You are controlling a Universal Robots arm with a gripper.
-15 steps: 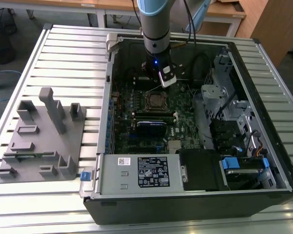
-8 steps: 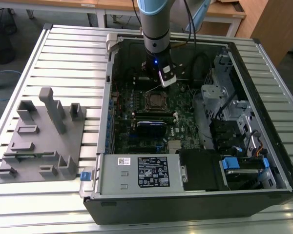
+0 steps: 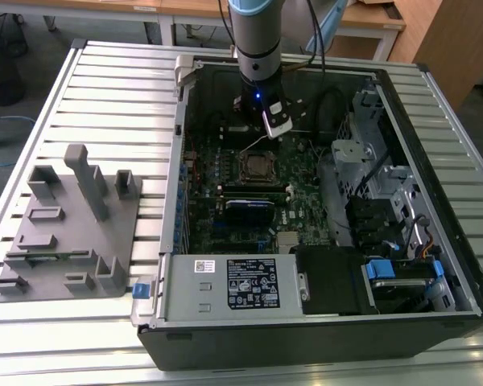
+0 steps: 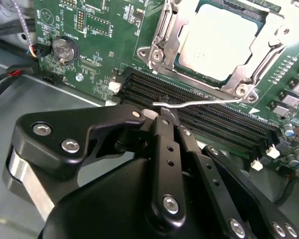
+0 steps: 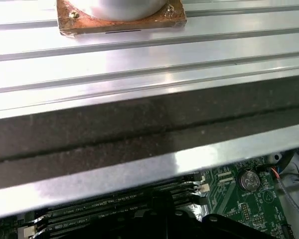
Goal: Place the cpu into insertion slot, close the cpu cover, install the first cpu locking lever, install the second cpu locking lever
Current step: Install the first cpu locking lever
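Matt metal cpu (image 4: 217, 42), shiny metal cpu cover (image 4: 273, 40)

Bright light, perhaps overhead, glare on rails (image 5: 139, 64)

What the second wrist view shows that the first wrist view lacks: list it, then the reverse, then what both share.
Second wrist view: the cpu under its silver cover, and a thin wire lever. First wrist view: the ribbed metal table, a copper-coloured plate, the case's dark wall. Both: the green board, black memory slots, a coin battery.
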